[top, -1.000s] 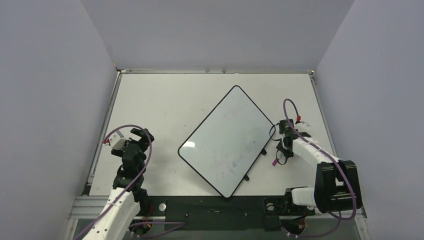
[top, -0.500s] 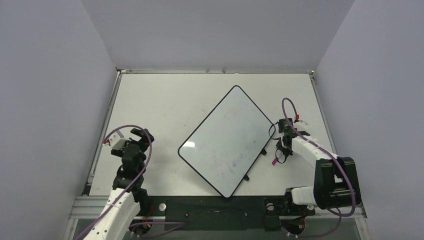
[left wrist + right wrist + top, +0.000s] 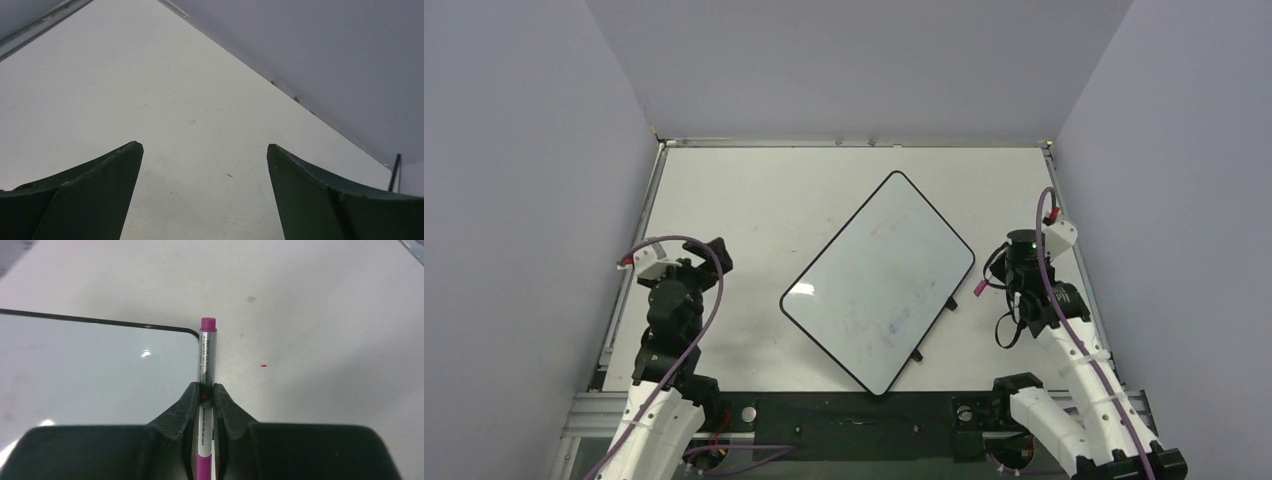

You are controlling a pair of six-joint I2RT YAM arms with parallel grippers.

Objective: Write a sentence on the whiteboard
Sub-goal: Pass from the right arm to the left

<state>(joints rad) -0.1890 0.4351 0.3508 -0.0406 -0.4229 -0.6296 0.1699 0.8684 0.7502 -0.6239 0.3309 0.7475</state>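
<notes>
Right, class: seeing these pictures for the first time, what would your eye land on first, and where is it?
The glossy whiteboard lies skewed like a diamond in the middle of the table, bearing only faint smudges. Just off its right corner, the right tool is shut on a magenta-tipped marker. The left tool stands wide open over the table at the left.

Left tool [image 3: 205, 150] stands spread wide; right tool [image 3: 206, 386] pinches a marker [image 3: 207, 347].

Left arm [image 3: 667, 330], right arm [image 3: 1064, 340]: white shells, black joints, purple cables [image 3: 674, 238], dark wedge-shaped pincer fingers [image 3: 90, 195].
</notes>
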